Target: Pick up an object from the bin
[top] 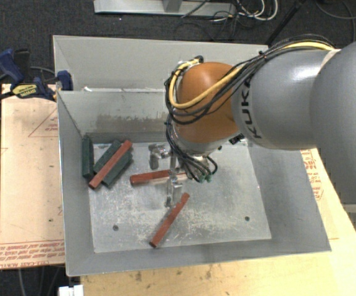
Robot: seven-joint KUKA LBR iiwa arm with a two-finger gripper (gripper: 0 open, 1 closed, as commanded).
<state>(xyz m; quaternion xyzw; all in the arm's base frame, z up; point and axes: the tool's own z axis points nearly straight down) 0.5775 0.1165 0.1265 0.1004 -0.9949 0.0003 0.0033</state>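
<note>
The grey bin (73,165) is reached into by the arm (301,91). The gripper (175,191) is held low at centre, between a flat red bar (147,178) and a slanted red bar (167,222). These are probably favoured as clear of the walls. The jaw opening cannot be told. A heap of green and red bars (108,162) is seen well apart, by the left wall.

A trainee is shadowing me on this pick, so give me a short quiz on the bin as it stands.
1. Multiple choice: the gripper hangs over which part of the bin? A) left wall B) middle C) near right corner
2. True or false: the dark green bars lie heaped with one red-brown bar at the bin's left.
3. What lies apart from that heap, by the gripper?
Key: 1 B. 2 true. 3 two red-brown sticks, one level, one slanted.
</note>
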